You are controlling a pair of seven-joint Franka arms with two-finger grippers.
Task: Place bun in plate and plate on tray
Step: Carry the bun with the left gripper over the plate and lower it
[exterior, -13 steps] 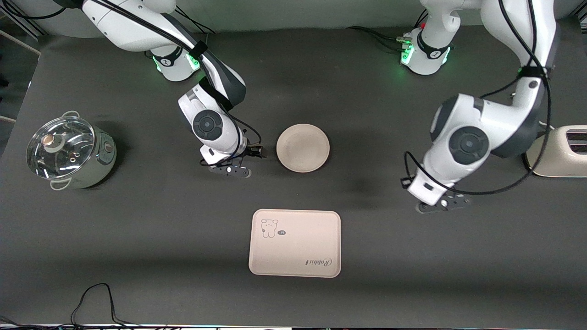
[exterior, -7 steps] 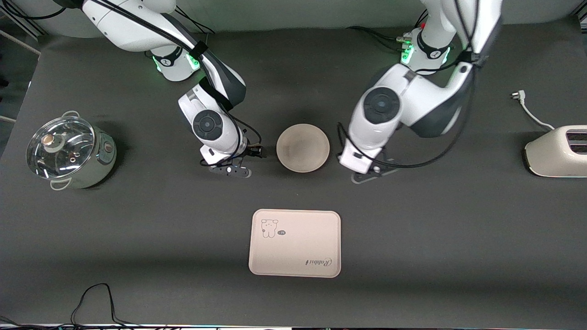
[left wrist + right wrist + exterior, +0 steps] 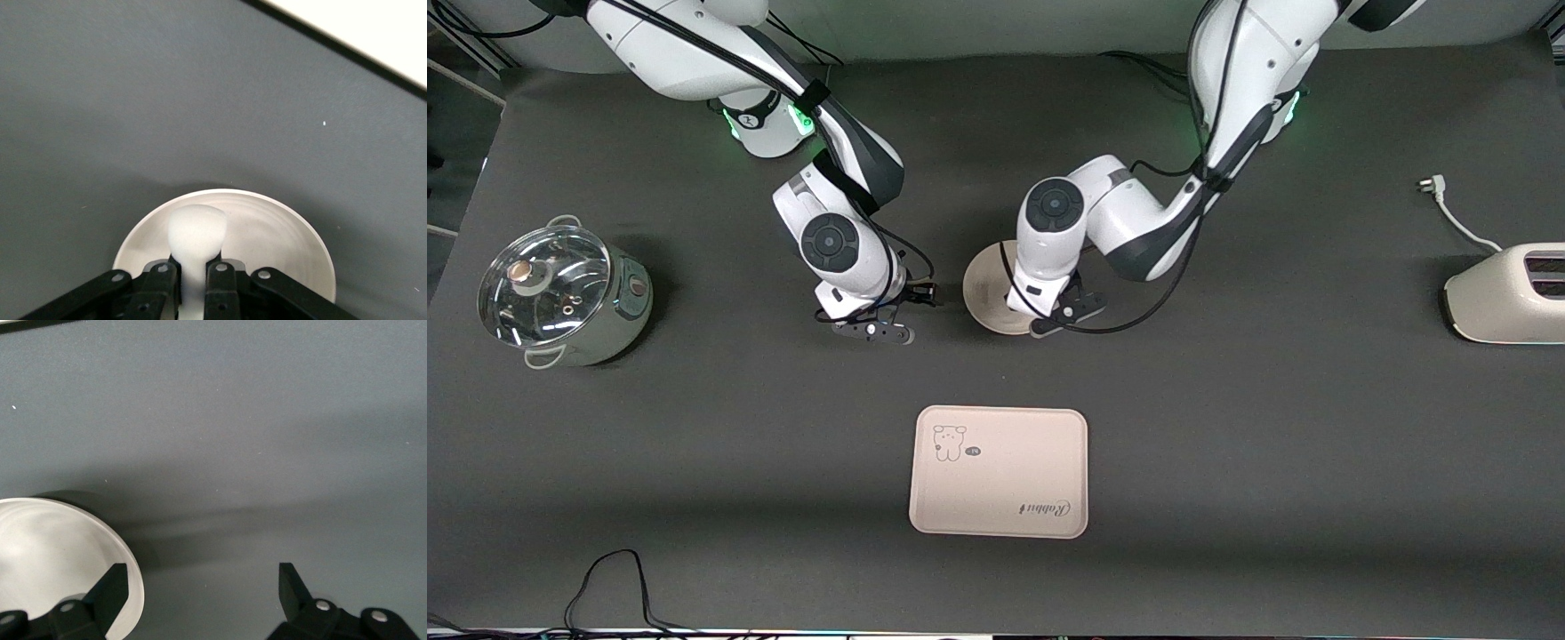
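Observation:
The round cream plate [image 3: 985, 284] lies at mid-table, partly covered by my left arm. My left gripper [image 3: 1044, 307] hangs over it. In the left wrist view this gripper [image 3: 191, 268] is shut on the white bun [image 3: 197, 232], held just above the plate [image 3: 287, 230]. My right gripper [image 3: 922, 293] waits open and empty beside the plate, toward the right arm's end. In the right wrist view [image 3: 200, 587] one of its fingers [image 3: 110, 592] is at the plate's rim [image 3: 127, 567]. The printed tray [image 3: 999, 471] lies empty, nearer to the front camera than the plate.
A cream pot with a glass lid [image 3: 560, 293] stands at the right arm's end. A cream toaster [image 3: 1507, 293] with its loose plug and cord [image 3: 1449, 209] is at the left arm's end. A black cable [image 3: 614, 578] lies at the front edge.
My left arm has swung in from the left arm's end of the table to over the plate, now covering part of it. The right arm, plate and tray have not moved.

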